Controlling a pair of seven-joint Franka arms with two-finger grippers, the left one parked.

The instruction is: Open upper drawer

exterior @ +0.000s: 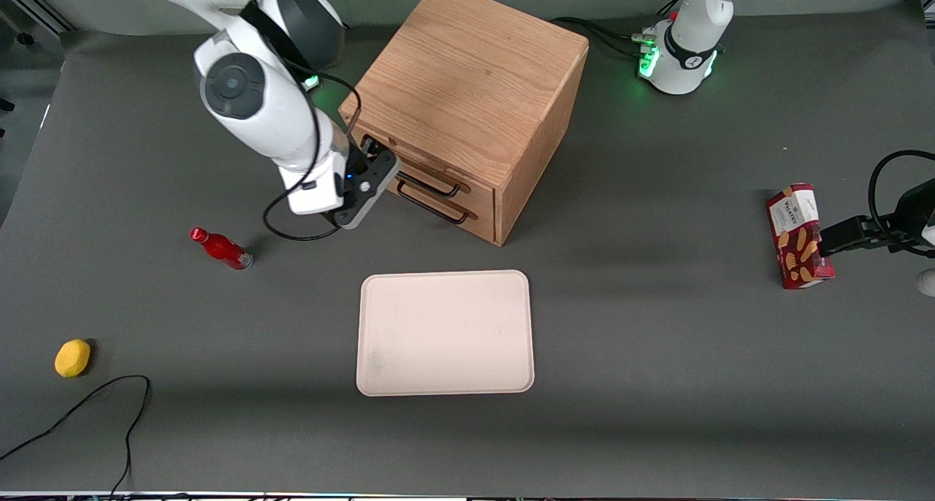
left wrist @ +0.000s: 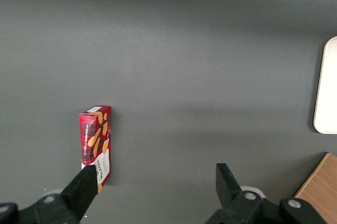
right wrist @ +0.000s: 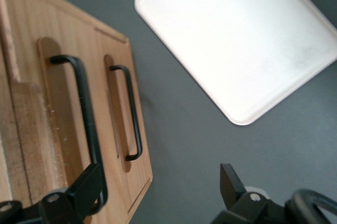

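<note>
Grey table, wooden cabinet [exterior: 467, 99]: gripper [exterior: 372, 166], fingers apart, lines up on the upper drawer [right wrist: 47, 124] handle [right wrist: 83, 113] (not gripped yet); closing comes next.

Overhead front view – close wrists (tray [exterior: 444, 333] shared)

Right arm's still well above the table, wrist pointing almost straight down. Claw [right wrist: 160, 192] is wide open, one finger [right wrist: 87, 187] on each side.

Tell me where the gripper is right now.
In the front view the gripper is in front of the cabinet, at the end of the upper drawer's handle toward the working arm. Its fingers are open, with both fingers above that handle.
</note>
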